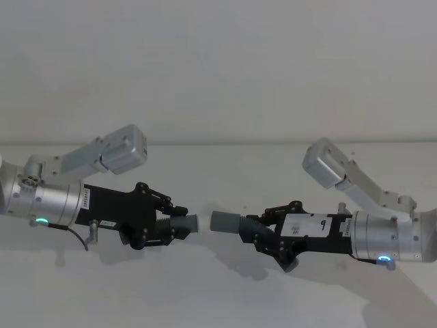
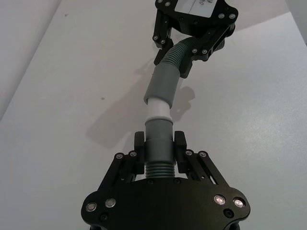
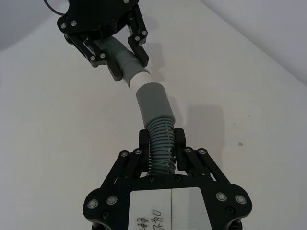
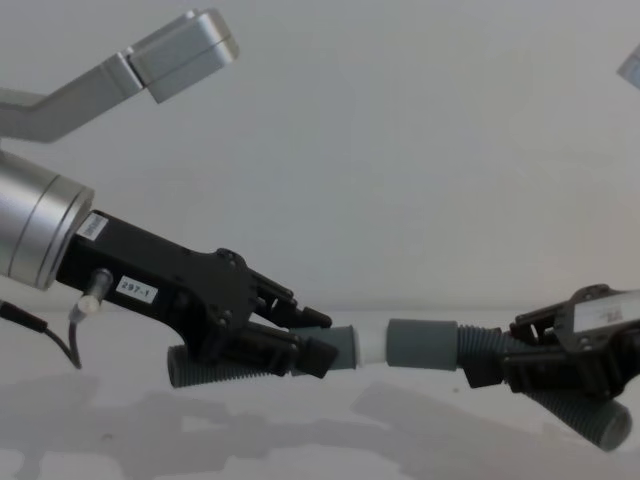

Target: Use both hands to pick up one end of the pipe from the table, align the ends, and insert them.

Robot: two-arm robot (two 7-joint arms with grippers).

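Both end effectors pinch pipes; whitish tip (image 4: 370, 347) meets socket cuff (image 4: 421, 346), seating unclear.

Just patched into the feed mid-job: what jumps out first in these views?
Two black grippers face each other above the white table, each clamped on a ribbed grey hose piece. The left gripper holds the piece with the whitish tip; the right gripper holds the piece with the wider socket cuff. The ends point at each other, nearly in line; the head view shows a small gap, and whether the tip has entered the socket is unclear.
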